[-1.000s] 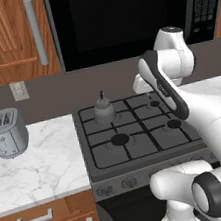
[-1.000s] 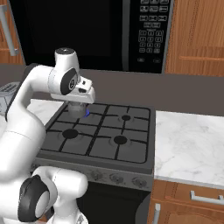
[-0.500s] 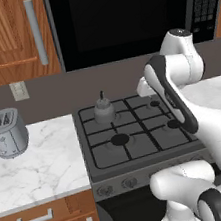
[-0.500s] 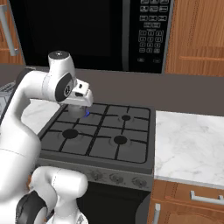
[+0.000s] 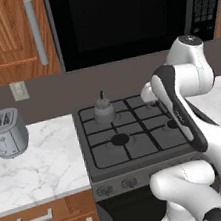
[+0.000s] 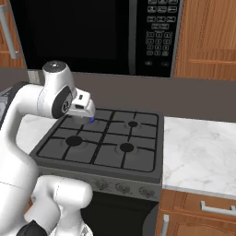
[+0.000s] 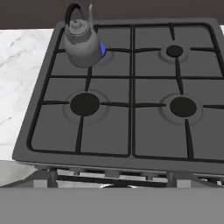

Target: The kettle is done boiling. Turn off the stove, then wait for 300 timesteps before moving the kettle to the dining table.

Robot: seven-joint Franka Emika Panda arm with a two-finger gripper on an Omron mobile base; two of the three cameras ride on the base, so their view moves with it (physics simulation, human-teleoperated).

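Your hand view shows blue flame under the kettle on the stove; whether the gripper is open, you cannot tell.

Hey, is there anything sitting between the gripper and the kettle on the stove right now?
Nothing visible does. In the hand view the kettle sits on the stove's back-left burner, with bare grate in front of it.
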